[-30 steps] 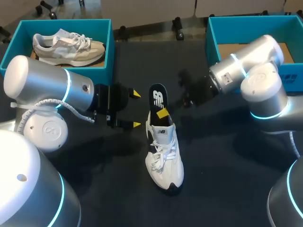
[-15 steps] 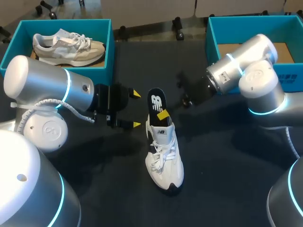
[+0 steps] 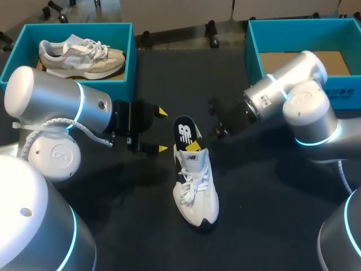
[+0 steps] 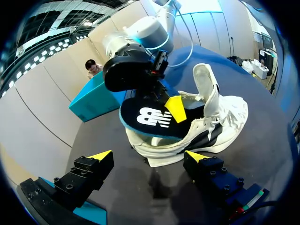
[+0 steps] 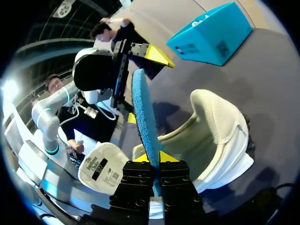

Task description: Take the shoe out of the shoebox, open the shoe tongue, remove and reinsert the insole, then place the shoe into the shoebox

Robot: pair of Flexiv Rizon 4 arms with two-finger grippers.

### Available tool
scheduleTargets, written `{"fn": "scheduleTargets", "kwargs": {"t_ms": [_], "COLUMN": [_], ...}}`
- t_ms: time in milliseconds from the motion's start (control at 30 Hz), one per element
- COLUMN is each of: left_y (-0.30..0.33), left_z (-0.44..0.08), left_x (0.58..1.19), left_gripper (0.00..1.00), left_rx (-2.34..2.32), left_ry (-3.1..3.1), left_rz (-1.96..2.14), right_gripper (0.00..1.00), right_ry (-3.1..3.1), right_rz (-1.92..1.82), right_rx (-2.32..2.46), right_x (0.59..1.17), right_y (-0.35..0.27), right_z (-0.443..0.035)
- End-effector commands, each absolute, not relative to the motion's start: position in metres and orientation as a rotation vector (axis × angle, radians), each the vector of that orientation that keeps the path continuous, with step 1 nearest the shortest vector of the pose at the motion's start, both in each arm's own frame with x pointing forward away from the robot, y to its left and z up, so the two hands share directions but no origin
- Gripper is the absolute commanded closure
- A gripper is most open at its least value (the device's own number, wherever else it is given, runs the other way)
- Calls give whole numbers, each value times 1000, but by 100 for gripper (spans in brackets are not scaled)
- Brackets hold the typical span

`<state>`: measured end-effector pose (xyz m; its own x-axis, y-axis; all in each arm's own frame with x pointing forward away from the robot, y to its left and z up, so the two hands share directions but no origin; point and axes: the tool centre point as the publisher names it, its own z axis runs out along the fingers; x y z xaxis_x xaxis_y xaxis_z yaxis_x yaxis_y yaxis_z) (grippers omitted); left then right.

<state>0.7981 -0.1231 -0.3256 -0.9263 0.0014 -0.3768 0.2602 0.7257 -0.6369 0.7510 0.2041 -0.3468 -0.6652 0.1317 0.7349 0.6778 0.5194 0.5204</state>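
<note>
My right gripper point(image 5: 153, 157) is clamped on the insole point(image 3: 184, 134), one yellow tip on its black top face and the other on the blue underside. I hold it by the heel end, tilted up over the collar, so the front can slide along inside the shoe point(image 3: 194, 189). I judge it to be only partway in.

My left gripper point(image 3: 163, 130) waits just beside the heel with its fingers wide apart, touching nothing. It is placed there, I think, to steady the heel if the shoe starts to skid.

The shoe stands on its sole in the middle of the table, between the arms, toe toward me and well apart from both boxes. The right box point(image 3: 256, 45) shows only its cardboard floor, so I take it as the shoe's home. The left box point(image 3: 130, 56) holds another, beige shoe.

The shoe is white with a dark sole edge and loose laces. Its tongue point(image 4: 206, 84) is pulled up and forward, leaving the mouth wide.
</note>
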Motion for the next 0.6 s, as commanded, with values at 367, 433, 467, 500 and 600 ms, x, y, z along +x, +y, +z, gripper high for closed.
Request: {"fn": "scheduleTargets", "kwargs": {"t_ms": [367,433,467,500,600], "left_y": [-124,-124,-124,-124,-124], "left_z": [-326,-326,-326,-326,-326], "left_x": [798,798,798,798,798], "left_gripper": [0,0,0,0,0], "left_rx": [200,200,200,200,200], "left_ry": [2581,2581,2581,2581,2581], "left_rz": [-1021,-1021,-1021,-1021,-1021], "right_gripper": [74,74,74,76,85], "right_ry": [-2205,-2207,-2211,-2217,-2220], "right_rz": [-1108,-1108,-1109,-1112,-1116], "right_rx": [-659,-657,-653,-648,-635], "right_x": [768,771,774,776,780], "right_y": [198,198,198,199,199], "right_z": [-325,-325,-325,-325,-324]}}
